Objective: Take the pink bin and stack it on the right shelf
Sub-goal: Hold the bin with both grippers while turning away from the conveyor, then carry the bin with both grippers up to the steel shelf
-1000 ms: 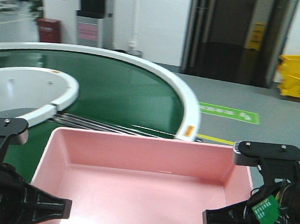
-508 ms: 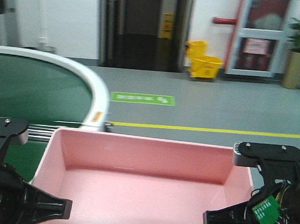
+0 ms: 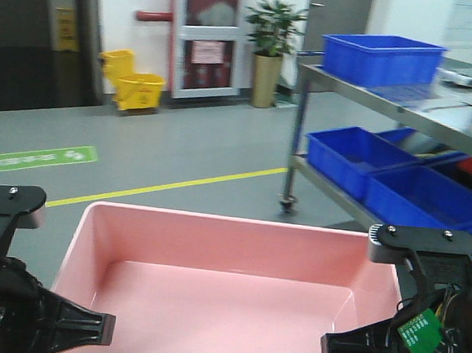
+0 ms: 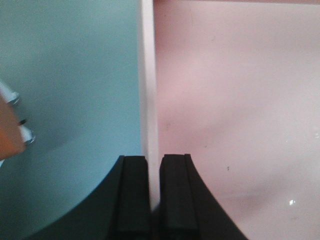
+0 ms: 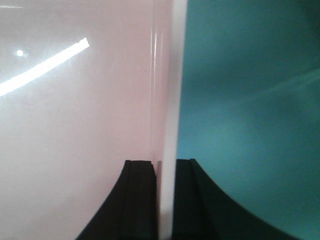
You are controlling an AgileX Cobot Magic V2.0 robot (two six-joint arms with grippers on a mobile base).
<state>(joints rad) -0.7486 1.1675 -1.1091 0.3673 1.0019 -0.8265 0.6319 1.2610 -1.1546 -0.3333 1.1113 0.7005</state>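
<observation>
The pink bin (image 3: 230,250) fills the lower front view, held level between both arms and empty inside. My left gripper (image 3: 100,328) is shut on its left wall; the left wrist view shows the two black fingers (image 4: 172,190) pinching the pale rim (image 4: 148,100). My right gripper (image 3: 335,348) is shut on the right wall, its fingers (image 5: 140,195) clamping the rim (image 5: 172,100). The right shelf (image 3: 393,105), a steel two-tier rack, stands ahead to the right, beyond the bin.
Deep blue crates sit on the shelf: one on top (image 3: 382,59), others on the lower tier (image 3: 360,158). A yellow mop bucket (image 3: 137,87), a potted plant (image 3: 271,40) and a door stand at the far wall. A yellow floor line (image 3: 169,189) crosses the grey floor.
The whole view has swung to the right: the green conveyor left the view and the steel shelf with blue crates came in. Both grippers keep hold of the pink bin.
</observation>
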